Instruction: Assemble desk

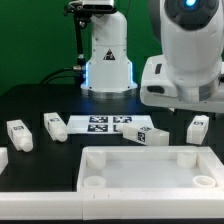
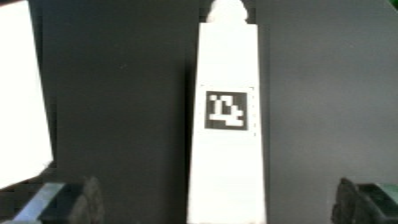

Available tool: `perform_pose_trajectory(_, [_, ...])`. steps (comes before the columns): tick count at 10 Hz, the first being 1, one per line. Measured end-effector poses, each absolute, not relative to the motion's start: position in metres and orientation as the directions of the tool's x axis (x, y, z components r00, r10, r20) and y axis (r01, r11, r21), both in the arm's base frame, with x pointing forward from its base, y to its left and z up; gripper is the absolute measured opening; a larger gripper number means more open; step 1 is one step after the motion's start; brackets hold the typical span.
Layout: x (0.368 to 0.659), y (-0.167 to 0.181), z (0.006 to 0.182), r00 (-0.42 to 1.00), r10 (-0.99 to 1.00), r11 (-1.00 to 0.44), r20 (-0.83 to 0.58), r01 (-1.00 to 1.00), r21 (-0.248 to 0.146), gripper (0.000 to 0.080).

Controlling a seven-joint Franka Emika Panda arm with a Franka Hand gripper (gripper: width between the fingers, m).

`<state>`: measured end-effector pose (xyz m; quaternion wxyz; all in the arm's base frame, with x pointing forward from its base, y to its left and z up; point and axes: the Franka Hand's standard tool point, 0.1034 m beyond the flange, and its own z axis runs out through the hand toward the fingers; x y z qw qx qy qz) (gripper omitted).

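The desk's wide white rimmed panel [image 1: 150,172] lies at the front of the black table, with round sockets at its corners. Several blocky white legs with tags lie behind it: two at the exterior view's left [image 1: 19,135] [image 1: 53,125], one in the middle [image 1: 150,135], one at the right [image 1: 197,129]. In the wrist view my gripper [image 2: 217,205] is open. Its dark fingertips [image 2: 63,205] stand wide on either side of a long white tagged leg [image 2: 222,110], not touching it. In the exterior view the arm's white hand [image 1: 180,85] hangs above the right-hand leg and the fingers cannot be made out.
The marker board [image 1: 105,125] lies flat between the legs. The robot's base [image 1: 107,60] stands at the back against a green wall. A small white piece [image 1: 3,158] shows at the exterior view's left edge. A white surface [image 2: 18,90] runs along one side of the wrist view.
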<state>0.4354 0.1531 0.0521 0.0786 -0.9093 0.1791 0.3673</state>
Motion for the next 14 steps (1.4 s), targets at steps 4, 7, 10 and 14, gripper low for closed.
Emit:
perform_pose_trajectory(4, [0.433,0.165,0.038,0.555,-0.353,-0.864,-0.753,-0.503,0.035,0.0649])
perform_pose_trajectory(7, [0.431,0.175,0.032,0.491,-0.384,-0.82,-0.782,-0.571,0.044,0.0649])
perform_pose_trajectory(10, [0.434,0.173,0.033,0.505,-0.369,-0.828,-0.78,-0.56,0.029,0.0649])
perform_pose_trajectory(14, [0.45,0.174,0.041,0.588,-0.276,-0.873,-0.76,-0.484,-0.057,0.0649])
